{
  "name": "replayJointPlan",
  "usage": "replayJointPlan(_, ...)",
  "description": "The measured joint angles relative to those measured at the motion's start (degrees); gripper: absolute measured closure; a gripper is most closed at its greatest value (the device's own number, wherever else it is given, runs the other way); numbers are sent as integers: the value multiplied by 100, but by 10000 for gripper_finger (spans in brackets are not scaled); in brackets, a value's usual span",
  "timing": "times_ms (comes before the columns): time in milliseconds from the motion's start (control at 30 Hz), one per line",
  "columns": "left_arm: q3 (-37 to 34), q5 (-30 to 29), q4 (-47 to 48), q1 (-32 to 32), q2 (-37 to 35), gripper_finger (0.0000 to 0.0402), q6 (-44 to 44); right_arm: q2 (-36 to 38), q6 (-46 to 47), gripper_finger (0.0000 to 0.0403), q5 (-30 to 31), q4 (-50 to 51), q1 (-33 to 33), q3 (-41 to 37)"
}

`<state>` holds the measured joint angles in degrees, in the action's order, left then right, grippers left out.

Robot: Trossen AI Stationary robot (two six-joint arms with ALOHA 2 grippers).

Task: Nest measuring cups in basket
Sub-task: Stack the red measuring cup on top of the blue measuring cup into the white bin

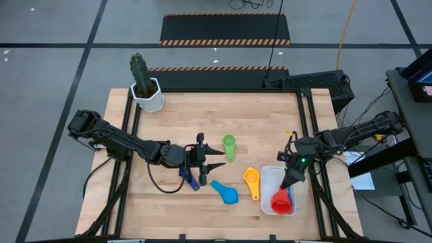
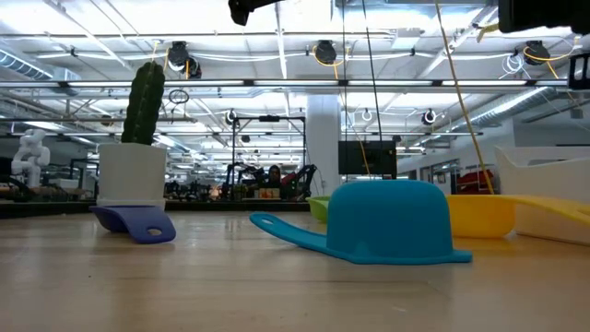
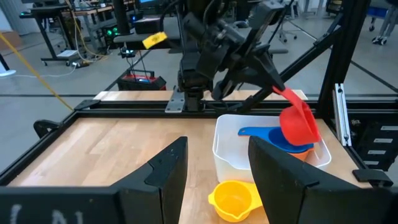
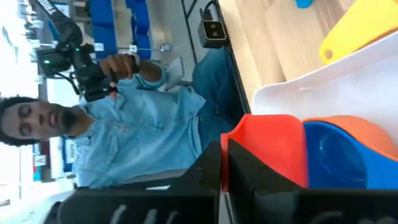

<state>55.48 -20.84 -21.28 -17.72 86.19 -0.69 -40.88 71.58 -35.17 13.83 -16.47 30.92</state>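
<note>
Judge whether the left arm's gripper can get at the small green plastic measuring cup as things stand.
Probably yes: the left gripper hangs open just beside the green cup, with bare wooden table between them.

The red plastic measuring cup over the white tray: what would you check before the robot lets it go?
1. Right gripper pinches the red plastic measuring cup by its handle: ok.
2. Cup over the shallow white plastic basket: ok.
3. Blue cup in the basket faces up: ok.
4. Red cup level: not ok, tilted.
5. Left gripper, open, clear of the basket: ok.
6. Yellow cup outside the basket: ok.
</note>
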Motion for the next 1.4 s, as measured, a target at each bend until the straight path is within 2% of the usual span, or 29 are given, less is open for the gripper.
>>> replayJointPlan(367, 0, 0, -4, -2, 0, 229, 2, 110, -7, 398, -109, 92, 205, -213)
replayJointPlan(667, 0, 0, -2, -2, 0, 229, 13, 109, -134, 333, -106, 585, 299, -213)
replayJointPlan(833, 0, 0, -2, -2, 0, 229, 42, 111, -220, 311, -99, 817, 418, -213)
replayJointPlan(1267, 0, 0, -232, -2, 0, 229, 96, 109, -228, 307, -126, 994, 822, -212)
replayJointPlan(1400, 0, 0, -234, -2, 0, 229, 119, 109, -194, 309, -548, 979, 816, -211)
